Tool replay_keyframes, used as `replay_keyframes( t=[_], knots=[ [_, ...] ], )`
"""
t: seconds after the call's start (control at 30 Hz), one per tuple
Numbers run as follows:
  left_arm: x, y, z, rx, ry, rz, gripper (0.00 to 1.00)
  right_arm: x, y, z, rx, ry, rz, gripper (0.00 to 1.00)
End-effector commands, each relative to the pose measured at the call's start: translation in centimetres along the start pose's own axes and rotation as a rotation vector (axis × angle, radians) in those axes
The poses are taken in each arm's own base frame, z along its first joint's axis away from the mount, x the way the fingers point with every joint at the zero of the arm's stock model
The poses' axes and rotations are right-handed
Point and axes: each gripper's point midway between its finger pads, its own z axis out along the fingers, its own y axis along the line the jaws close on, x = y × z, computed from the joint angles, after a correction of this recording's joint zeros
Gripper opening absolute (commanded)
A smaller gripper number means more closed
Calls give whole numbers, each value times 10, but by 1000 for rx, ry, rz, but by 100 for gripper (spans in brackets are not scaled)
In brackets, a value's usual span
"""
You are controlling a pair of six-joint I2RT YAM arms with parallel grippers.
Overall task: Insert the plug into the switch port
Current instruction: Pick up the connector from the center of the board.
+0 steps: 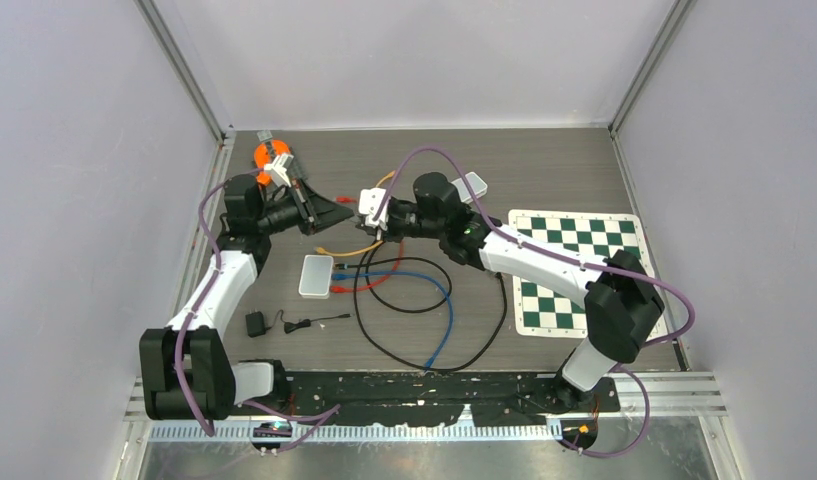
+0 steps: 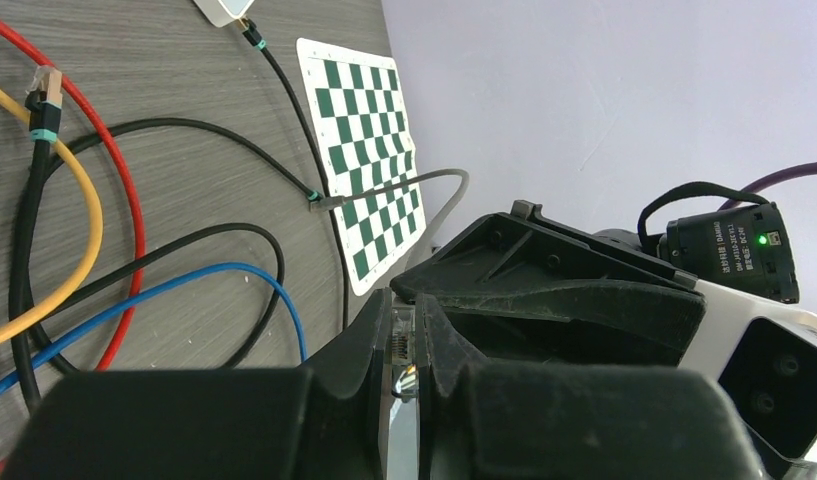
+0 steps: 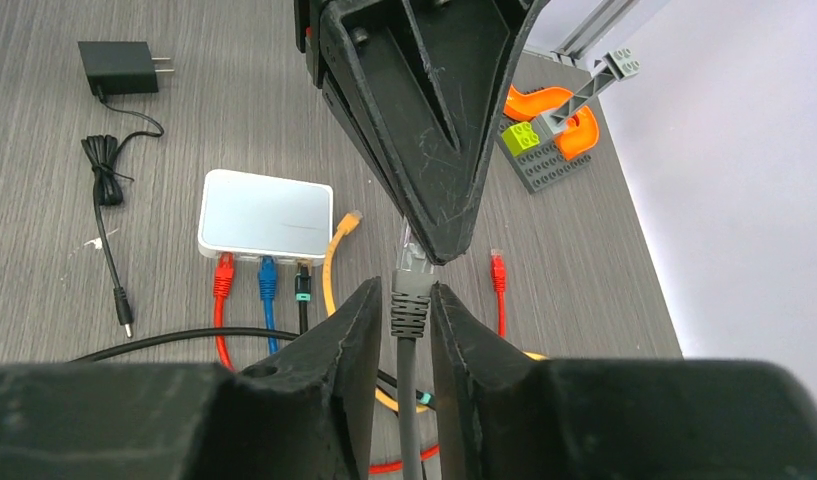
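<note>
1. Right wrist view: plug (image 3: 411, 265) is up off the counter (image 3: 64, 180), between both arms and well apart from the switch (image 3: 266, 215). Right gripper (image 3: 406, 295) has its jaws narrow, pinching the grey boot by the look of it. Left gripper (image 3: 426, 240) has its jaws nearly shut on the clear tip.
2. Looks like a handover or regrip. One arm shd let go only once the other's hold is firm. Then square the plug w/ a free port, latch side correct, and push straight.
3. Left wrist view shows the clear head seated between the left fingers (image 2: 369, 350); right wrist doesn't. Right wrist and top external both show the switch w/ three leads (image 3: 267, 280) already in.
</note>
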Motion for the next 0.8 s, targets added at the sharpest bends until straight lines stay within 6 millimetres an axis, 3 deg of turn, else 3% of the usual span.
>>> replay_keyframes(
  t=[0.0, 0.03, 0.1, 0.27, 0.33, 0.4, 0.47, 0.67, 0.77],
  knots=[
    [-9, -32, -4, 75, -8, 91, 0, -19, -7, 4, 14, -41, -30, 28],
    [-9, -32, -4, 76, -7, 91, 0, -20, -7, 4, 12, -43, -31, 19],
    [-9, -33, -4, 79, -9, 87, 0, -21, -7, 4, 11, -43, -32, 11],
    [-13, -41, -5, 95, -10, 101, 0, -22, -11, 4, 18, -28, -34, 5],
    [-14, -46, -5, 112, -12, 117, 8, -27, -17, 2, 38, -26, -29, 5],
    [-17, -51, -6, 126, -20, 139, 31, -44, -32, -5, 100, -41, -5, 5],
    [-20, -56, -6, 128, -29, 160, 47, -69, -47, -16, 149, -69, 29, 5],
    [-41, -70, -15, 119, -105, 221, 56, -141, -85, -45, 234, -199, 134, 5],
    [-47, -64, -14, 80, -119, 214, 58, -151, -104, -53, 272, -246, 258, 5]
  ],
)
